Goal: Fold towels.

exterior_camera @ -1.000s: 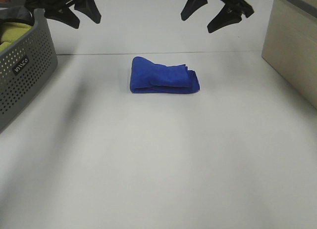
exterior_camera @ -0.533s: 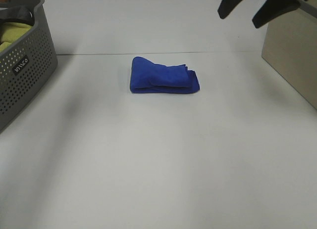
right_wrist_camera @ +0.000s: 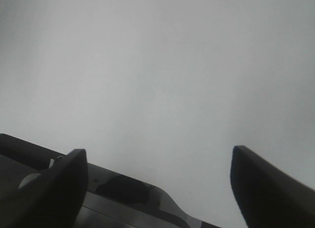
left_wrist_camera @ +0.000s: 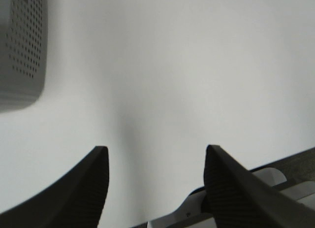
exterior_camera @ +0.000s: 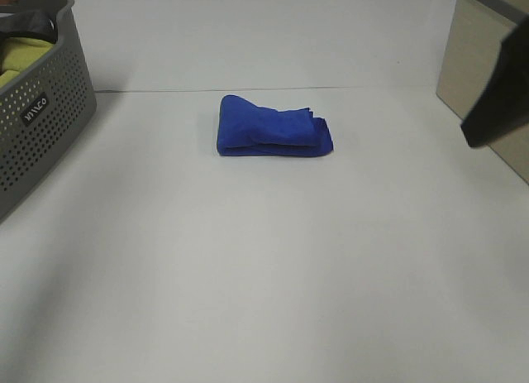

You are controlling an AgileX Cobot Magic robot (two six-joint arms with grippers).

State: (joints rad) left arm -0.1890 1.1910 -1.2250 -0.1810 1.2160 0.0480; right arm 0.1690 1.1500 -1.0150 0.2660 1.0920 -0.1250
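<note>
The royal-blue towel [exterior_camera: 273, 129] lies folded into a small bundle on the white table [exterior_camera: 248, 259], at the middle back. It shows in neither wrist view. My left gripper [left_wrist_camera: 155, 183] is open and empty over bare table; it is out of the exterior high view. My right gripper [right_wrist_camera: 157, 183] is open wide and empty over bare table. In the exterior high view only a blurred dark part of the right arm [exterior_camera: 500, 102] shows at the right edge.
A grey perforated basket [exterior_camera: 37, 118] with a yellow-green cloth [exterior_camera: 18, 54] stands at the left edge; its corner shows in the left wrist view [left_wrist_camera: 22, 46]. A beige box [exterior_camera: 488, 77] stands at the back right.
Both arms have pulled away from above the towel. The left gripper has left the exterior high view; the right arm has swung to the right edge. The towel has not moved.
</note>
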